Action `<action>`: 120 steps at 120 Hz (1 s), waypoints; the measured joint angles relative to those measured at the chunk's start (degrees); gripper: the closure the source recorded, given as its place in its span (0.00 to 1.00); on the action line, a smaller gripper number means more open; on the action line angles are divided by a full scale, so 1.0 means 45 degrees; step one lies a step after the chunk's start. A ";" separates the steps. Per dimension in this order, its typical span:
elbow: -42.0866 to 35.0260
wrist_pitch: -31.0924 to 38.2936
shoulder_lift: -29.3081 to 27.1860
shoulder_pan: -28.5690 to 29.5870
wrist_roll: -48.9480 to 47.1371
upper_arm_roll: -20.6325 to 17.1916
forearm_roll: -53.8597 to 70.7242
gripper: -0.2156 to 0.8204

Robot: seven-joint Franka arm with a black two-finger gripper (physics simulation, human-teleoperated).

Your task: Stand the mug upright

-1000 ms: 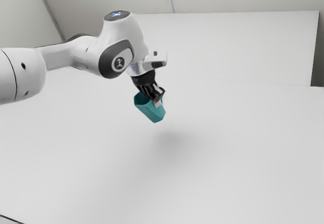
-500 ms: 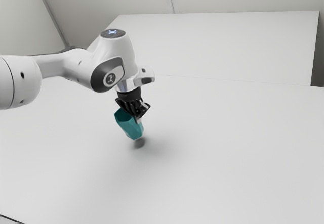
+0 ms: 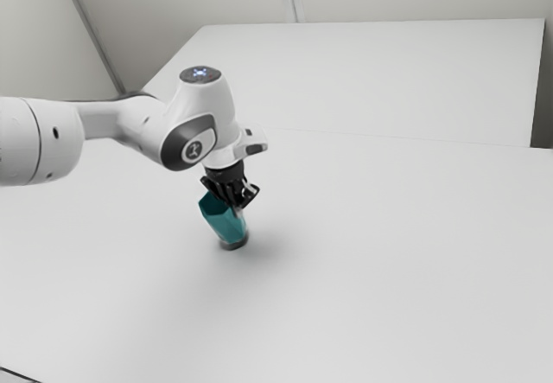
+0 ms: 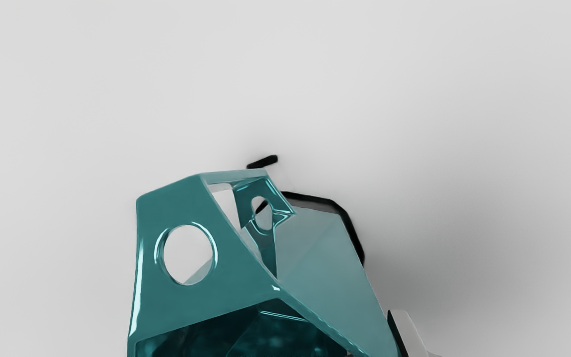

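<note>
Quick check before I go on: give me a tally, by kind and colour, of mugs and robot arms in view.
Teal mug: 1
White robot arm with dark trim: 1
Total: 2

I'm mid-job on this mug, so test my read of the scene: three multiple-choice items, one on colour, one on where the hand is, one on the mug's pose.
1. What colour is the mug?
A) Yellow
B) Teal
C) Red

2. In the exterior view, where is the body of the hand?
A) Above the mug
B) Far off to the exterior view's right of the mug
C) Beneath the mug

3. How is the mug posed?
A) Upright
B) Upside down
C) Tilted, mouth up

Key:
1 B: both views show teal walls.
2 A: the black hand comes down over the mug's mouth end.
3 C: its mouth leans toward the exterior view's left, its base lower and further right.
</note>
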 joint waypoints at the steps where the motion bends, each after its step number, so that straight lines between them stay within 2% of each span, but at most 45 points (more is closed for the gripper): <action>1: -0.0001 0.0010 0.0016 0.0002 -0.0011 0.0000 0.0007 0.97; 34: -0.0007 0.0189 0.0317 0.0110 -0.0307 0.0002 0.0268 0.95; 44: -0.0017 0.0241 0.0338 0.0108 -0.0331 0.0004 0.0238 0.85; 62: -0.0081 0.0284 0.0056 0.0130 -0.0371 0.0004 0.0192 0.54; 74: -0.0085 0.0169 -0.0505 0.0127 -0.0391 0.0004 0.0181 0.42; 99: 0.0122 -0.0615 -0.1600 0.0115 -0.0423 -0.0062 -0.0040 0.29; 120: 0.1621 -0.2083 -0.1842 -0.0069 -0.0418 0.0015 -0.1889 0.24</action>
